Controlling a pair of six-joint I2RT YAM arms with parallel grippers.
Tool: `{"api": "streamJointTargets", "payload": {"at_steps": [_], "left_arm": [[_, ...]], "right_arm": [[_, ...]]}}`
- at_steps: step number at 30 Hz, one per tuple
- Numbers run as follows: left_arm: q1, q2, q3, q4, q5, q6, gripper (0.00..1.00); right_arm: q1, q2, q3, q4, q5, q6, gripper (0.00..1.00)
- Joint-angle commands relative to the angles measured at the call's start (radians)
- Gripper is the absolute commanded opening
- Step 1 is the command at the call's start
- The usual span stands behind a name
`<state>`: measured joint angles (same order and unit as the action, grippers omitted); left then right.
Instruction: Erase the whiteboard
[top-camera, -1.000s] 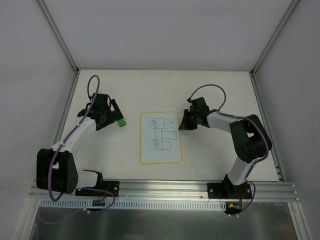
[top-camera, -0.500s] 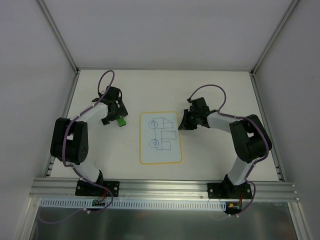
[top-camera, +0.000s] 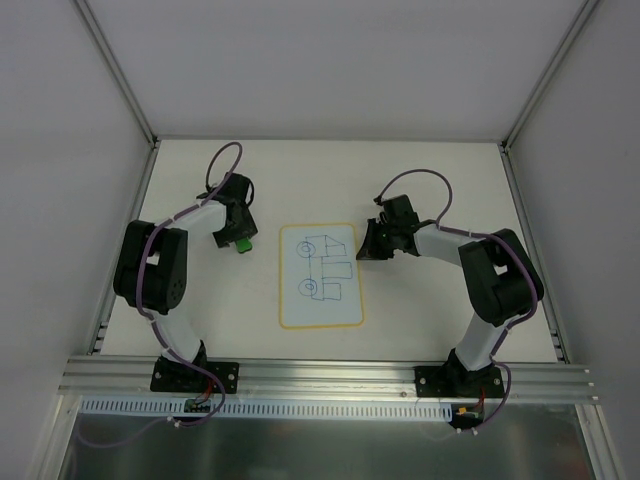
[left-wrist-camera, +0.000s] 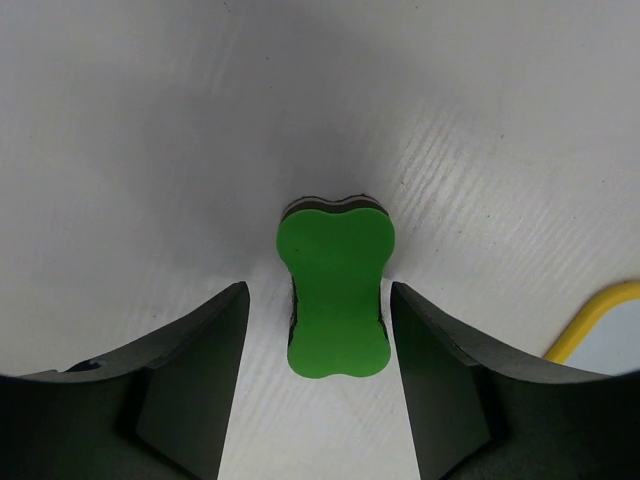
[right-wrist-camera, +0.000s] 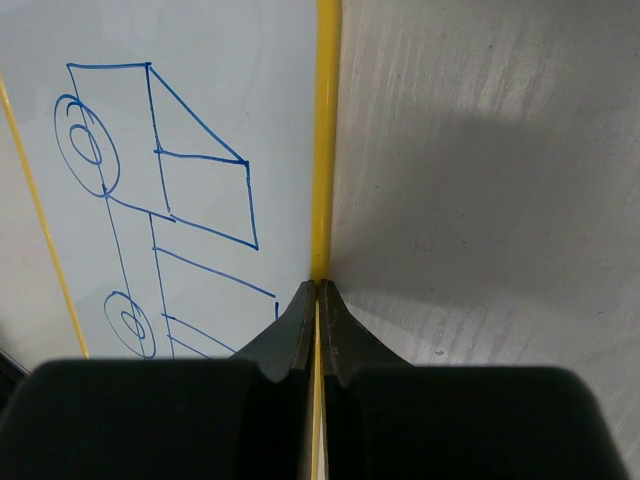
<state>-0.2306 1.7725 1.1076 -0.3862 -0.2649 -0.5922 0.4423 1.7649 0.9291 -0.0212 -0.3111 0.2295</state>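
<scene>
The whiteboard (top-camera: 320, 312) lies flat in the middle with the right gripper (right-wrist-camera: 318, 290) pinched shut at its right edge, and the left gripper (left-wrist-camera: 318, 292) has its jaws apart around the green eraser (left-wrist-camera: 336, 300), so next it should squeeze

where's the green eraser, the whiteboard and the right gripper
green eraser (left-wrist-camera: 336, 300): left wrist view, centre of its green top
whiteboard (top-camera: 320, 312): top external view, bare white lower part
right gripper (right-wrist-camera: 317, 292): right wrist view, between its fingertips

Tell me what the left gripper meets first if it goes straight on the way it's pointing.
The green eraser. It lies between the open fingers of the left gripper, so they would probably straddle it and land on the table either side.
</scene>
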Motion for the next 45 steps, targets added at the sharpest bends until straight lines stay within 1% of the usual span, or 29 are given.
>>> {"api": "streamJointTargets", "payload": {"at_steps": [1,3,5,18,19,20,22,23,26,27,30,34,41,45], "left_arm": [[-0.019,0.004,0.026,-0.002,-0.020,-0.024,0.58],[-0.023,0.005,0.021,-0.002,-0.022,-0.027,0.57],[-0.023,0.005,0.020,-0.003,-0.025,-0.027,0.52],[-0.023,-0.001,0.020,-0.002,-0.030,-0.006,0.37],[-0.024,-0.002,0.021,-0.002,-0.025,-0.001,0.28],[-0.027,-0.002,0.023,-0.002,-0.020,0.008,0.23],[-0.042,-0.007,0.034,-0.002,-0.014,0.048,0.16],[-0.068,-0.015,0.038,-0.002,-0.013,0.061,0.12],[-0.122,-0.030,0.055,-0.002,-0.002,0.114,0.09],[-0.160,-0.034,0.063,0.000,0.003,0.133,0.08],[-0.225,-0.038,0.077,-0.002,0.029,0.158,0.05],[-0.289,-0.021,0.098,-0.003,0.058,0.184,0.05],[-0.340,0.117,0.182,-0.005,0.084,0.201,0.01],[-0.371,0.174,0.230,-0.010,0.098,0.198,0.00]], "right_arm": [[0.009,0.031,-0.027,-0.039,0.033,-0.012,0.00],[0.009,0.031,-0.029,-0.040,0.032,-0.010,0.00],[0.009,0.031,-0.029,-0.039,0.032,-0.012,0.00],[0.009,0.036,-0.027,-0.040,0.029,-0.012,0.00],[0.009,0.036,-0.026,-0.040,0.029,-0.012,0.00],[0.009,0.036,-0.026,-0.040,0.029,-0.010,0.00],[0.009,0.038,-0.027,-0.040,0.029,-0.010,0.00],[0.009,0.038,-0.027,-0.040,0.030,-0.009,0.00],[0.007,0.042,-0.026,-0.040,0.030,-0.007,0.00],[0.009,0.042,-0.024,-0.040,0.030,-0.009,0.00],[0.009,0.042,-0.026,-0.042,0.032,-0.005,0.00],[0.007,0.044,-0.024,-0.042,0.033,-0.004,0.00],[0.009,0.051,-0.021,-0.042,0.032,-0.001,0.00],[0.009,0.050,-0.021,-0.042,0.033,-0.001,0.00]]}}
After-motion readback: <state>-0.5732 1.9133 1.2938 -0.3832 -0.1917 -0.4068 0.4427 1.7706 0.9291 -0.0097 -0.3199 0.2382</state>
